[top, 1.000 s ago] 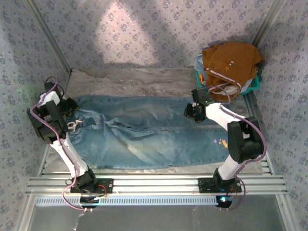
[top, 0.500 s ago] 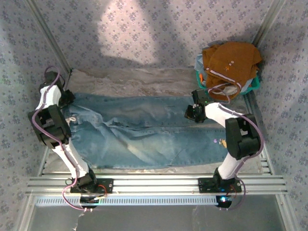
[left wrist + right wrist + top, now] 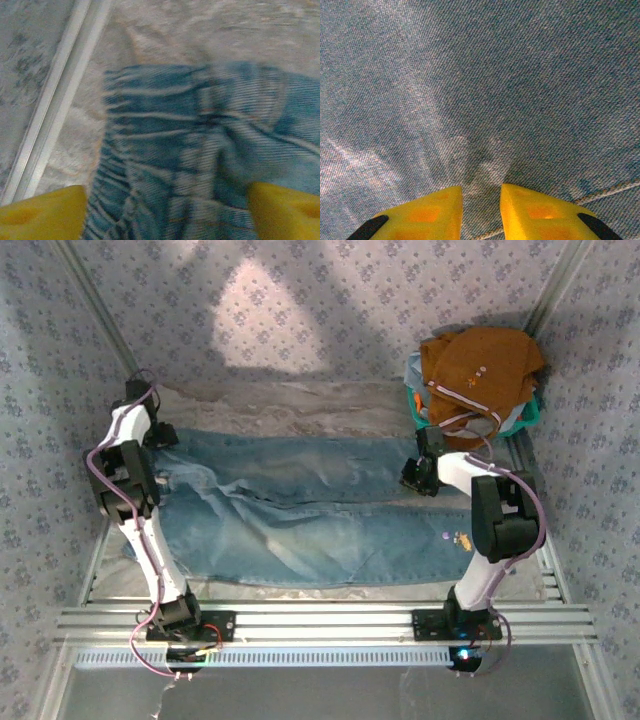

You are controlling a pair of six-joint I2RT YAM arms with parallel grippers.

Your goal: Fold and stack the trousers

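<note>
Top external, orange-brown garment (image 3: pixel 480 365) heaped in basket (image 3: pixel 531 412), trousers (image 3: pixel 300 515) alongside

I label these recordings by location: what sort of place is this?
Probably a robot test cell for laundry folding, not a home: patterned wall panels enclose the space, the left arm and right arm are bolted to an aluminium rail, and jeans lie spread near a basket of clothes.
</note>
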